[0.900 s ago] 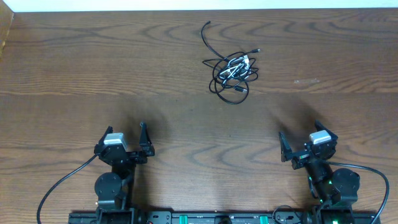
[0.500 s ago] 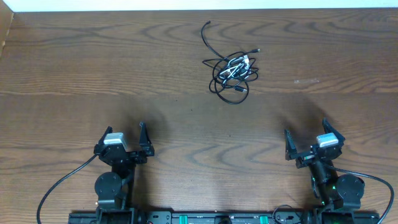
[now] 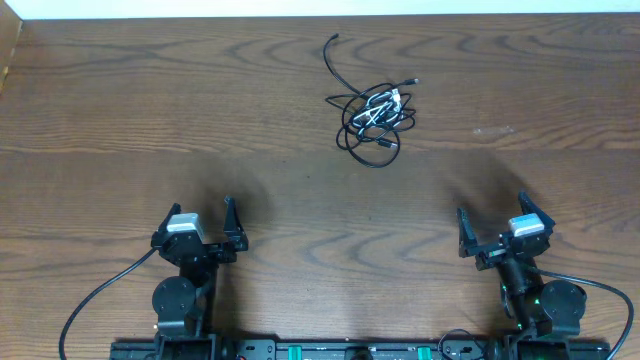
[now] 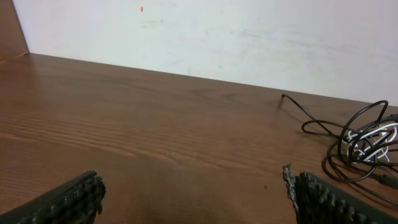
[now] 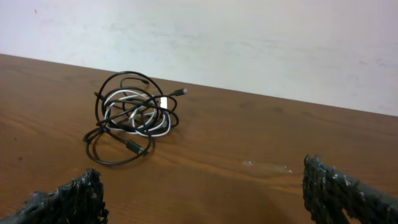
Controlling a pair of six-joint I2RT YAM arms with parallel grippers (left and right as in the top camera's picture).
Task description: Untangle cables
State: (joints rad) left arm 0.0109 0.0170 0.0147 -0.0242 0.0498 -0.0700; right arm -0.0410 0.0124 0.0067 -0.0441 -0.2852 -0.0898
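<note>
A tangle of black and white cables (image 3: 375, 117) lies on the far middle of the wooden table, with one black end trailing up to the back (image 3: 333, 40). It shows at the right edge of the left wrist view (image 4: 367, 142) and at the left of the right wrist view (image 5: 134, 117). My left gripper (image 3: 203, 222) is open and empty near the front left. My right gripper (image 3: 494, 222) is open and empty near the front right. Both are far from the cables.
The wooden table (image 3: 150, 110) runs back to a white wall (image 5: 249, 37). The arms' own black cables loop at the front corners (image 3: 95, 300). A small pale mark sits on the table right of the tangle (image 3: 492, 129).
My right arm has drawn back a little toward the front right and then stopped. The left arm and the cables have not moved.
</note>
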